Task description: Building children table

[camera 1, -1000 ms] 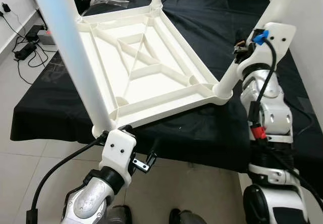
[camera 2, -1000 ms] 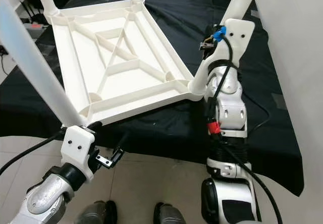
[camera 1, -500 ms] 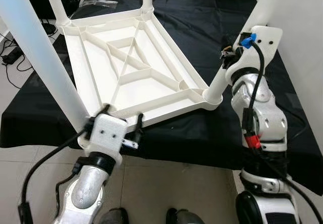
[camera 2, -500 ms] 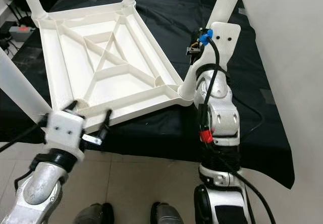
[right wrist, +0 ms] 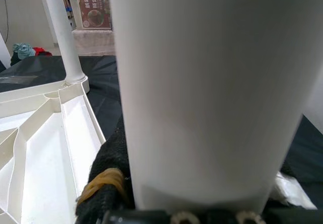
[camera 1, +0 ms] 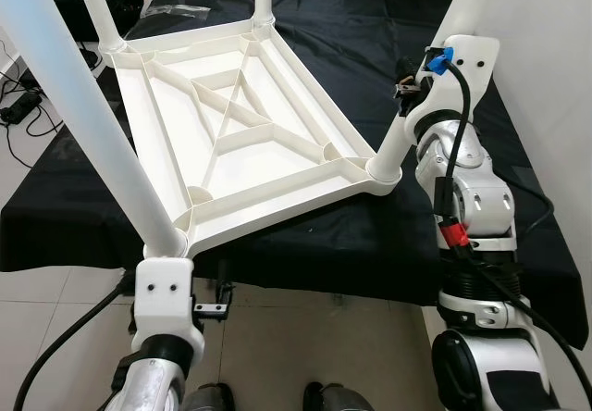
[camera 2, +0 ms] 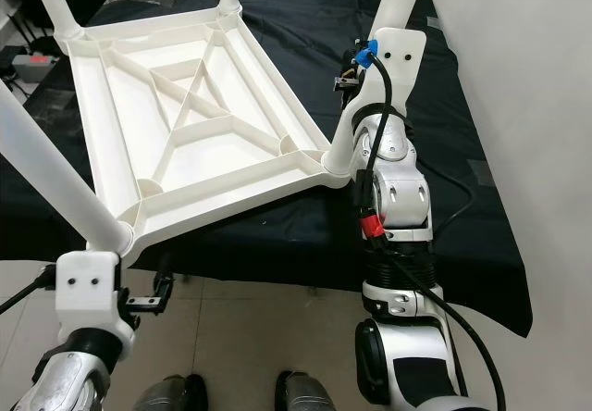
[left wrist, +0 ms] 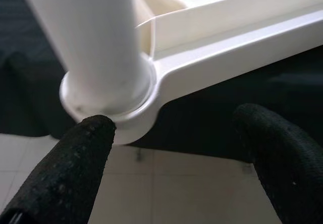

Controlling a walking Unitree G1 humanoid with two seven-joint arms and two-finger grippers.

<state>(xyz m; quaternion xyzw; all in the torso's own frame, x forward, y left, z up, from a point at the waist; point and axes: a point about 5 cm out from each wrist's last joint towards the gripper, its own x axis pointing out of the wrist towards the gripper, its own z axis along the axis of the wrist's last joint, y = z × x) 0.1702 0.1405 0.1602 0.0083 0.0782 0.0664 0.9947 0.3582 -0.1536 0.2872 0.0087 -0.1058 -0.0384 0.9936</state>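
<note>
A white plastic children's table [camera 1: 231,143] lies upside down on a black-covered bench, its legs pointing up. My right gripper [camera 2: 350,70] is shut on the near-right leg [camera 1: 435,78], a little above its corner socket [camera 1: 383,168]; in the right wrist view that leg [right wrist: 202,82] sits tight against the black fingers [right wrist: 108,168]. My left gripper [left wrist: 174,120] is open just below the near-left corner socket [left wrist: 126,113], with one finger in front of it, the other well to its right and neither touching it. The near-left leg [camera 1: 83,124] rises from that socket.
The black cloth bench [camera 1: 324,244] ends close in front of me, with tiled floor [camera 1: 305,337] below. Cables and a power strip [camera 1: 18,105] lie on the floor at the left. A white wall [camera 2: 536,105] stands close on the right. My feet [camera 1: 213,397] are by the bench edge.
My left gripper has moved from the table's front rim to just under the near-left corner socket. The right gripper still holds the near-right leg. The camera has shifted a little.
</note>
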